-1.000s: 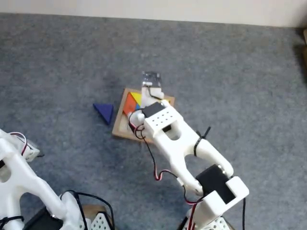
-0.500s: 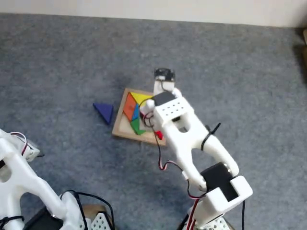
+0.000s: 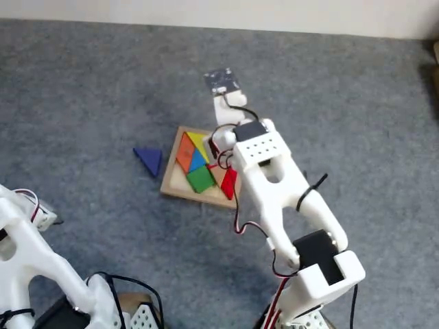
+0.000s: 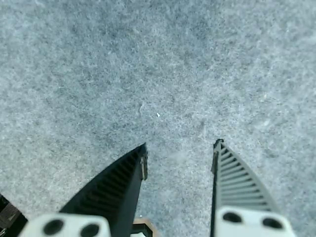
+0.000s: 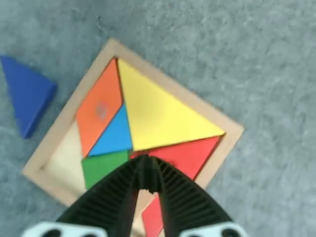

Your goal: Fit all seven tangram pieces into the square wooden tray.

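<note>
The square wooden tray [image 3: 173,184] [image 5: 230,129] lies on grey carpet. It holds a yellow triangle [image 5: 158,116], an orange piece [image 5: 98,111], a light blue triangle [image 5: 113,140], a green piece [image 5: 101,165] and a red triangle [image 5: 187,153]. A small red piece [image 3: 228,181] [image 5: 153,215] lies tilted at the tray's near right edge. A dark blue triangle [image 3: 149,160] [image 5: 27,94] sits on the carpet left of the tray. My right gripper [image 5: 147,173] [image 3: 218,149] hovers shut over the tray, holding nothing. My left gripper [image 4: 180,153] is open above bare carpet.
The left arm [image 3: 31,260] stands at the near left corner, well away from the tray. One corner of the tray floor [image 5: 61,158] is bare wood. Open carpet surrounds the tray on the far and left sides.
The right arm has swung to the right and away from the tray's middle, uncovering the green and red pieces. The left arm has not moved.
</note>
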`<state>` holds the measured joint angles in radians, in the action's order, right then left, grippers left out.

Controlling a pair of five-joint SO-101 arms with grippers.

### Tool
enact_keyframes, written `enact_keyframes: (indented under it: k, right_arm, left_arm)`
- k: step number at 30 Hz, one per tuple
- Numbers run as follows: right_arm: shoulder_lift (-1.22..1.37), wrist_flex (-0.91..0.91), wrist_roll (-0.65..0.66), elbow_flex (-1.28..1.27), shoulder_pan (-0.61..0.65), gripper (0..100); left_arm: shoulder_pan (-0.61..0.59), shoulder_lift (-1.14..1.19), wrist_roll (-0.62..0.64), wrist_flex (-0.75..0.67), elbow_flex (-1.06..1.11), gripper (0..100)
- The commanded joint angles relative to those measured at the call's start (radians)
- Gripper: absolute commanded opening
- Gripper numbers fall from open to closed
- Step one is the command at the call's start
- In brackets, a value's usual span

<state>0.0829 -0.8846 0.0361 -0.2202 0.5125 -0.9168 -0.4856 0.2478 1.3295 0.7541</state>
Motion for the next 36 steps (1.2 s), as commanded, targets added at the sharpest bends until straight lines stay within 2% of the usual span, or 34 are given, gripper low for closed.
enact_keyframes:
  k: [1,5,11,18,24,36]
  right_arm:
    - [-0.056,0.090,0.017,-0.022,-0.018,0.4]
    - [-0.039,0.120,0.080,-0.053,-0.015,0.4]
    - [0.107,0.117,0.083,-0.051,-0.018,0.5]
    - [0.110,0.113,0.083,-0.059,-0.038,0.5]
    - [0.108,-0.053,0.080,-0.051,-0.039,0.5]
    - [0.107,-0.160,0.080,-0.051,-0.027,0.5]
  left_arm:
    - [-0.012,-0.019,0.002,-0.011,-0.039,22]
    - [-0.012,-0.019,0.002,-0.011,-0.039,22]
    - [-0.012,-0.019,0.002,-0.011,-0.039,22]
    - [-0.012,-0.019,0.002,-0.011,-0.039,22]
    - [-0.012,-0.019,0.002,-0.011,-0.039,22]
    - [-0.012,-0.019,0.002,-0.012,-0.039,22]
